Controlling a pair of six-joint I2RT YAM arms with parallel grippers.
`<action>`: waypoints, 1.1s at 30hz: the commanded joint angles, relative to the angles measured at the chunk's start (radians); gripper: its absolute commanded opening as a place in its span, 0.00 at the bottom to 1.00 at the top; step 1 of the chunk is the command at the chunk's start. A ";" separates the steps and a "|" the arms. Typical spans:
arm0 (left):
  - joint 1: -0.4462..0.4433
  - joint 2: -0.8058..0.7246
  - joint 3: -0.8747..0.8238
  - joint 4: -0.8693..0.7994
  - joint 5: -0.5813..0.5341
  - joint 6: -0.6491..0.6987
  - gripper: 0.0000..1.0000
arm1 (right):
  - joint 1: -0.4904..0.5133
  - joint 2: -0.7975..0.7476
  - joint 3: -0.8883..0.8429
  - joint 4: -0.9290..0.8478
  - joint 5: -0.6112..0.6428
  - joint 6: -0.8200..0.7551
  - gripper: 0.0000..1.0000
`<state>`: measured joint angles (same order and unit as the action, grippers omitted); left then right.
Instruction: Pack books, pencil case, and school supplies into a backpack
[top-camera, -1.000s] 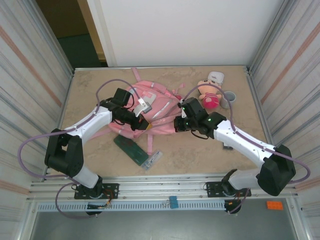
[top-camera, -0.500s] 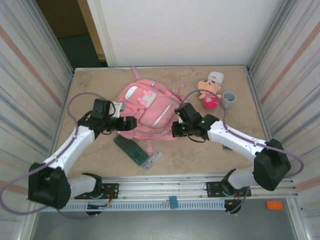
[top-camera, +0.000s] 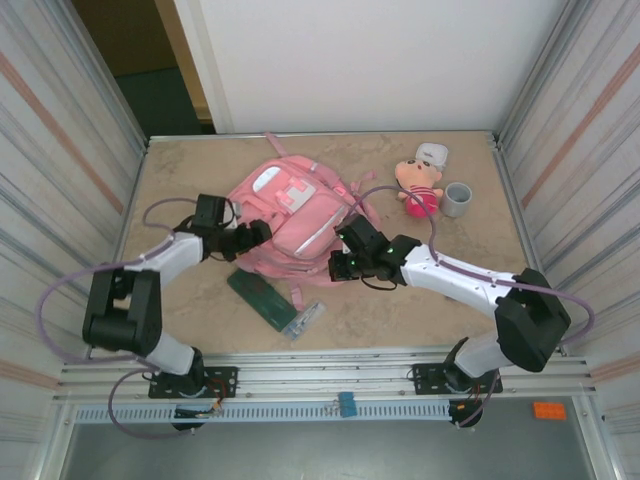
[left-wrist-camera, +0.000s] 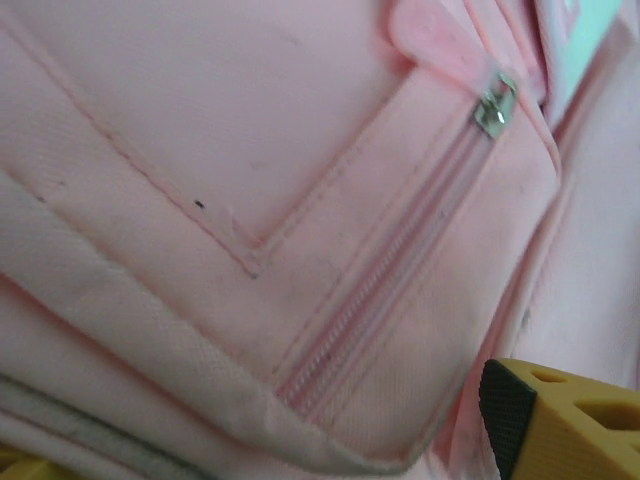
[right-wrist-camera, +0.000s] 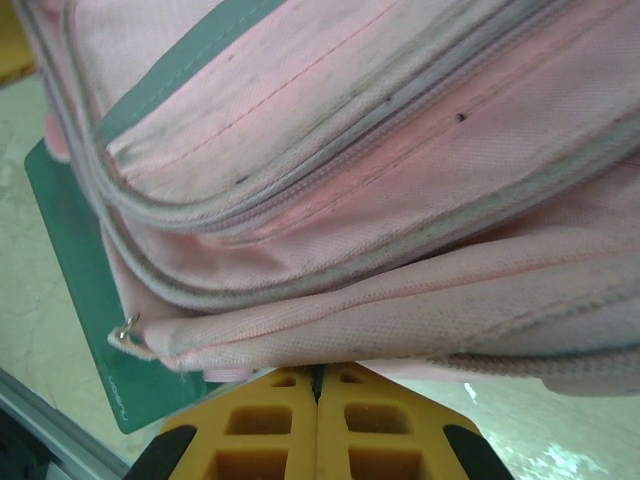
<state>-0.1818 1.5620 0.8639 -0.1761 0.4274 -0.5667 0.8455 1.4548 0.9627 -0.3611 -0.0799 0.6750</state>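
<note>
The pink backpack (top-camera: 290, 212) lies flat in the middle of the table. My left gripper (top-camera: 258, 234) is at its left side, open; pink fabric and a zip (left-wrist-camera: 400, 270) lie between the fingers, one black fingertip pad (left-wrist-camera: 508, 412) showing. My right gripper (top-camera: 340, 266) is shut, its tips (right-wrist-camera: 318, 378) against the backpack's (right-wrist-camera: 380, 200) lower hem; I cannot tell whether fabric is pinched. The dark green pencil case (top-camera: 262, 298) lies in front of the backpack, partly under it (right-wrist-camera: 70, 250). The clear pen-like school supplies (top-camera: 305, 319) rest beside the case. The books are out of view.
A pink plush doll (top-camera: 420, 186) and a grey cup (top-camera: 457, 199) stand at the back right. Metal walls close in both sides. A bare strip of table runs along the near rail (top-camera: 400, 352).
My left gripper has opened and let go of the backpack. The backpack has dropped from a bunched, lifted shape to lying flat. My right gripper has shifted left and nearer, still shut.
</note>
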 joint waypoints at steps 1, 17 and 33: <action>0.000 0.091 0.125 0.132 0.064 -0.028 0.83 | 0.019 0.053 0.026 0.114 -0.043 0.041 0.00; -0.002 -0.375 -0.053 -0.106 0.042 -0.409 0.84 | 0.026 0.165 0.128 0.105 -0.040 0.013 0.00; -0.307 -0.354 -0.360 0.375 -0.079 -0.958 0.71 | 0.046 0.173 0.134 0.113 -0.060 -0.011 0.00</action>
<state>-0.4675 1.1690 0.5137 0.0429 0.3950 -1.4200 0.8757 1.6173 1.0641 -0.2836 -0.1097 0.6952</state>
